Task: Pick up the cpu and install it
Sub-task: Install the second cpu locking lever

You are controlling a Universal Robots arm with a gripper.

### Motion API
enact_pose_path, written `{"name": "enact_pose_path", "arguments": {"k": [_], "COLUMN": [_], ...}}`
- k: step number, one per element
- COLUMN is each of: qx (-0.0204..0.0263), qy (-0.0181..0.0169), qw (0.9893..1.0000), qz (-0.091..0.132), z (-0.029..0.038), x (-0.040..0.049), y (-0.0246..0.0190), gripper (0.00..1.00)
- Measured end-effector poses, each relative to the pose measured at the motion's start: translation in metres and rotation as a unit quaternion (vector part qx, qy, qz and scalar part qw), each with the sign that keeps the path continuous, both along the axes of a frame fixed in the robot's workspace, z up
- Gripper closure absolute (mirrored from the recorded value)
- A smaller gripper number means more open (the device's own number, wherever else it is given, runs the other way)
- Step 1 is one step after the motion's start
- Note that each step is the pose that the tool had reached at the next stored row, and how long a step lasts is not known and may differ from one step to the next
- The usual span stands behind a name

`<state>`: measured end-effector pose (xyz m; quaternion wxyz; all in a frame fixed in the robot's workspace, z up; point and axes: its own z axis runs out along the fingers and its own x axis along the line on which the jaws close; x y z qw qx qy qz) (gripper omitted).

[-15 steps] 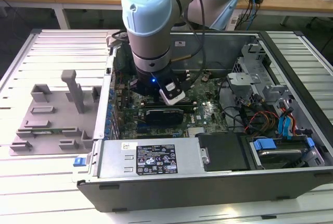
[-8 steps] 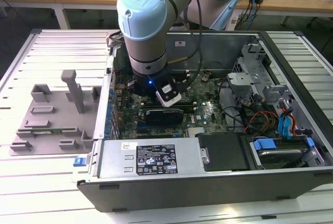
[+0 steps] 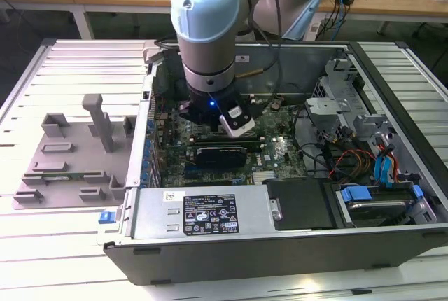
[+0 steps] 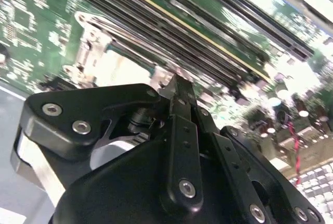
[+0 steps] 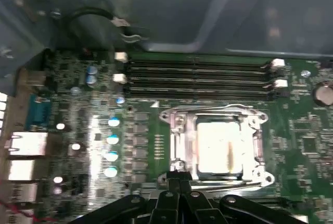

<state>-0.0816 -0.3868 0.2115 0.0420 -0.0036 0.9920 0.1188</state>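
The arm reaches down into the open computer case [image 3: 392, 238], its pincer [image 5: 179, 185] low over the green motherboard [image 5: 307, 135]. In both wrist views the black fingers [image 4: 179, 101] meet at their tips with no gap between them, and nothing shows clamped there. The cpu [image 5: 218, 146] lies in the socket frame [image 5: 174, 130], a bright pale square inside the silvery metal surround; in the first wrist view the fingertips sit right at the frame's edge, beside the chip rather than on it. Glare washes the chip's top, so I cannot tell how flush it sits.

Close by the socket run four long memory slots [image 5: 197, 78], parallel to one side of the frame, with white latches at their ends. On another side stands a row of pale blue capacitors [image 5: 112, 139], then the metal rear ports [image 5: 23, 156]. A looped black cable [image 5: 88, 15] hangs against the case wall [image 5: 260, 10] beyond the slots.

In the exterior view the case's low walls surround only the gripper, and the arm rises clear above them. A drive cage [image 3: 336, 101] with bundled wires and blue clips [image 3: 355, 194] fills the exterior view's right end, and the power supply [image 3: 203, 211] lies along the near side. Outside the case, on the slatted worktop [image 3: 63, 245] at the exterior view's left, stands a grey fixture tray [image 3: 77, 154], well apart from the arm.
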Motion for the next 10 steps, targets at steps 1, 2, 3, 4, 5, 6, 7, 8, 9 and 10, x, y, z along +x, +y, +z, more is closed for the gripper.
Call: {"name": "enact_pose_path", "arguments": {"k": [1, 2, 3, 4, 5, 6, 7, 8, 9, 10], "qx": [-0.001, -0.0038, -0.008, -0.0121, -0.0152, -0.0196, -0.0245, -0.0332, -0.0468, -0.0588], "qy": [0.0001, 0.0004, 0.0005, 0.0005, 0.0005, 0.0005, 0.0005, 0.0005, 0.0006, 0.0007], "qw": [1.0, 1.0, 1.0, 0.9999, 0.9999, 0.9998, 0.9997, 0.9994, 0.9989, 0.9983], "qz": [0.0, -0.001, -0.001, -0.001, -0.001, -0.001, -0.001, -0.001, -0.001, -0.001], "z": [0.0, 0.0, 0.0, 0.0001, 0.0, 0.0, -0.0001, -0.0001, -0.0001, -0.0002], "x": [0.0034, 0.0093, 0.0136, 0.0163, 0.0187, 0.0202, 0.0217, 0.0231, 0.0245, 0.0269], "y": [0.0, 0.0005, 0.0026, 0.0069, 0.0128, 0.0183, 0.0243, 0.0302, 0.0346, 0.0397], "gripper": [0.89, 0.89, 0.89, 0.89, 0.89, 0.89, 0.89, 0.89, 0.89, 0.89]}}
